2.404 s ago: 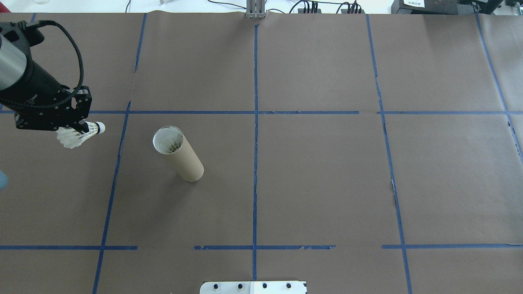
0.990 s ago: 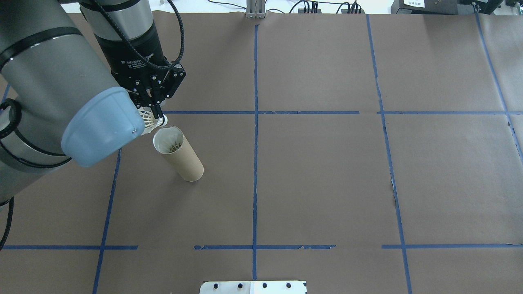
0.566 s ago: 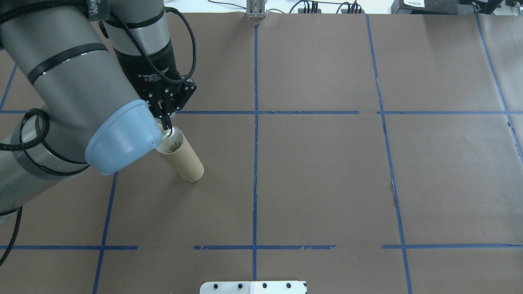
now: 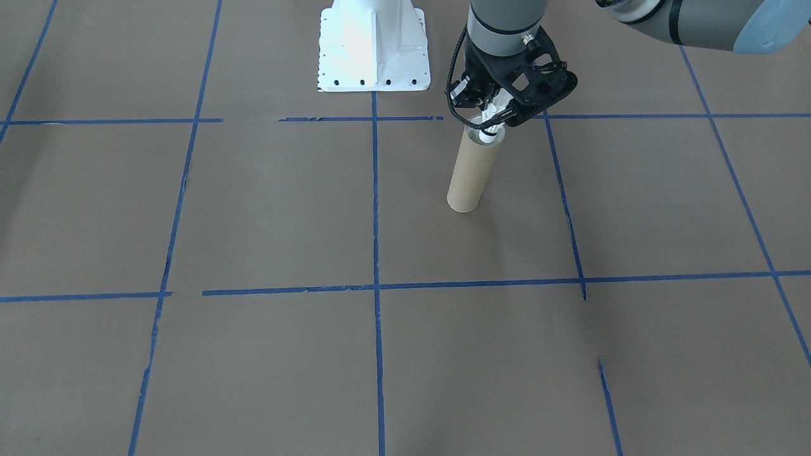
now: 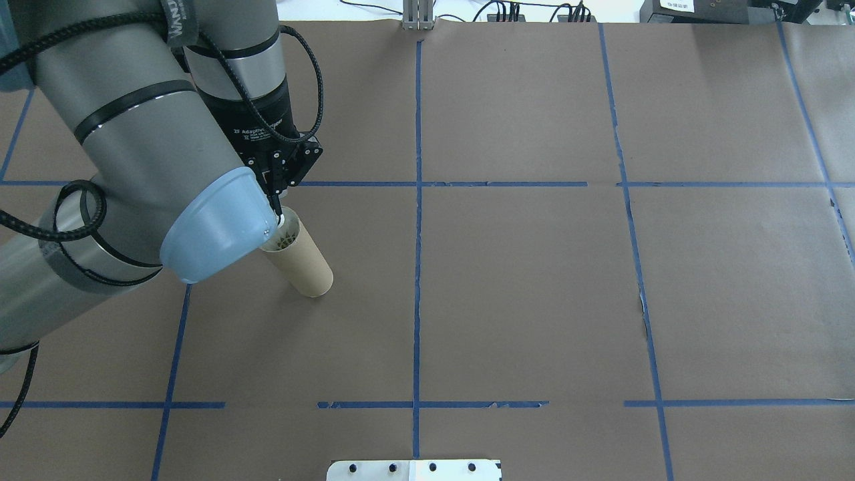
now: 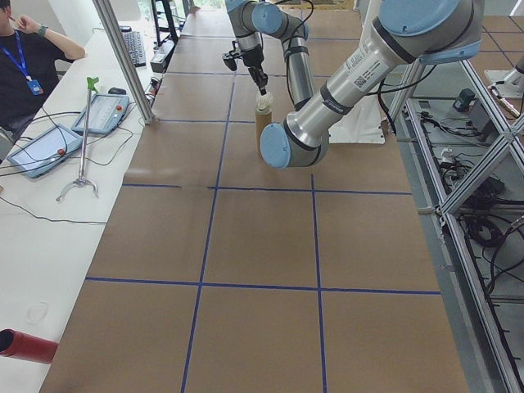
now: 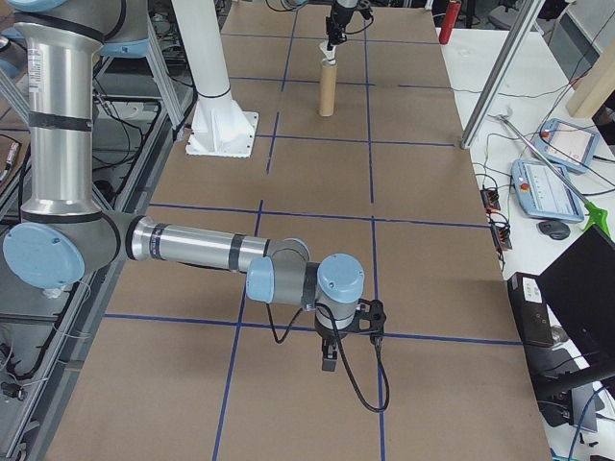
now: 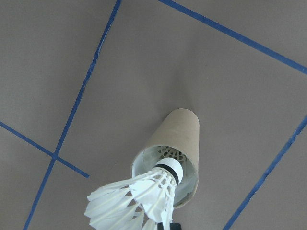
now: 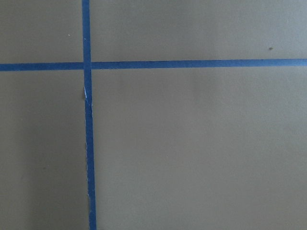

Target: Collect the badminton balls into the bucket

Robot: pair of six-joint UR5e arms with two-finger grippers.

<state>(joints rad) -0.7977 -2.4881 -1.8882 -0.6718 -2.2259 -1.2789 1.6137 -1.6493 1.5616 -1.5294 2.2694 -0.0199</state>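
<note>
- Since the earlier overhead pictures, the left arm has carried the shuttlecock from the far 9 o'clock side of the bench to the mouth of the tube, and the end effector has crept a little closer over the rim.
- Front-facing view: the left end effector (image 4: 496,120) is closed on the shuttlecock (image 4: 491,121), cork tip down, just at the open top of the bucket (image 4: 469,174), which stands upright at about 5 o'clock from the white base plate (image 4: 372,45).
- Overhead view: the left end effector (image 5: 275,200) hangs at the 10 o'clock edge of the bucket (image 5: 300,257); a blue joint cap (image 5: 217,224) hides most of the feathers.
- Left wrist view: the shuttlecock (image 8: 139,199) points its cork tip into the bucket (image 8: 171,153), and more feathers seem to lie already deep inside. I judge that earlier ones are collected and this one is not yet released.
- Right side view: the right end effector (image 7: 329,357) hangs low over bare bench paper, well apart from the bucket (image 7: 327,86); whether it is open I cannot tell.
- Left to do, in my judgement: lower a little, open the fingers and let the shuttlecock drop in. No other loose shuttlecock shows on the bench.
</note>
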